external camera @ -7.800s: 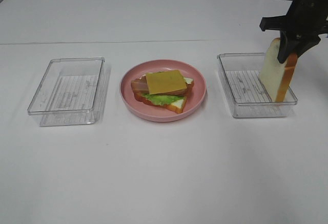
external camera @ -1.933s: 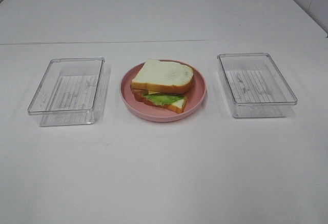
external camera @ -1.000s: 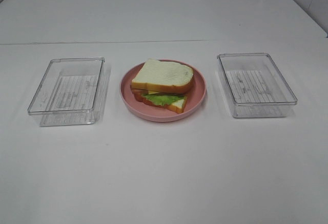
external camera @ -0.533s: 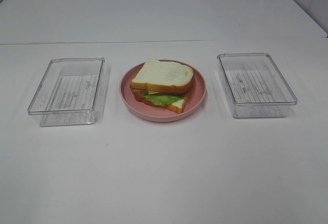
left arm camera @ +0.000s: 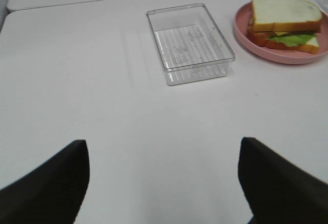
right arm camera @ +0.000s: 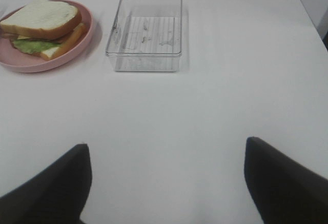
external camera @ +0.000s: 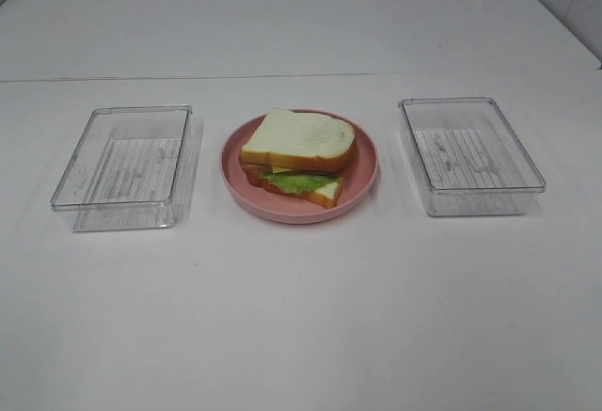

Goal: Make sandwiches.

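The sandwich [external camera: 299, 155] sits on the pink plate [external camera: 362, 181] at the table's middle: white bread on top, yellow cheese and green lettuce showing at the edge, bread below. It also shows in the left wrist view [left arm camera: 285, 24] and the right wrist view [right arm camera: 42, 26]. Neither arm shows in the exterior view. My left gripper [left arm camera: 163, 183] is open and empty above bare table, well away from the plate. My right gripper [right arm camera: 166, 183] is open and empty, also over bare table.
An empty clear tray [external camera: 122, 165] stands left of the plate, also in the left wrist view [left arm camera: 188, 42]. Another empty clear tray [external camera: 468, 153] stands right of it, also in the right wrist view [right arm camera: 146, 32]. The table is white.
Early on the right gripper held a bread slice over the right tray and the stack was topped by cheese. That slice now lies on the stack. The arm has left the exterior view.
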You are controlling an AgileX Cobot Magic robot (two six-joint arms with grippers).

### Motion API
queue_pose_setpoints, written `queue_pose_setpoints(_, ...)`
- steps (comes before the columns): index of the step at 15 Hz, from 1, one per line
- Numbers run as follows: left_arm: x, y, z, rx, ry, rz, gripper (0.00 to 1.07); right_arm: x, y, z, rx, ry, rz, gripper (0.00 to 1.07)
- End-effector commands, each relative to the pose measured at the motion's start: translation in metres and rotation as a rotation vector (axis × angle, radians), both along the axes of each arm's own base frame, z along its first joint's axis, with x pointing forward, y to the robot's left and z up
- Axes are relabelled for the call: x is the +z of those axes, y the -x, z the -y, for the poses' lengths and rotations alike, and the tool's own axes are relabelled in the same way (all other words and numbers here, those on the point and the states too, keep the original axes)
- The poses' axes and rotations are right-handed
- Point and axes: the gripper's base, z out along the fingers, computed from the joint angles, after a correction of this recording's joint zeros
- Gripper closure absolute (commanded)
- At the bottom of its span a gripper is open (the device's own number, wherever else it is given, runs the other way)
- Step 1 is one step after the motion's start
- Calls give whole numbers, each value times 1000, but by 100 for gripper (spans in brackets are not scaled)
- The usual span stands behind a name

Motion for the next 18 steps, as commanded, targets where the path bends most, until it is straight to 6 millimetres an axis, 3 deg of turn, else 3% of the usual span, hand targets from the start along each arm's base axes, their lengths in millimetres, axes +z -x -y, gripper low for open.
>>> queue_pose_setpoints(1,0,2,1,78,6,27,30,0,0,-1,-18,-2,14,30)
queue_pose_setpoints(4,0,3,1,149,5,33,30,0,1,-1,-16,-1,24,30)
queue_pose_setpoints(18,0,3,1,112,-4,33,30,0,1,-1,-15,-1,24,30)
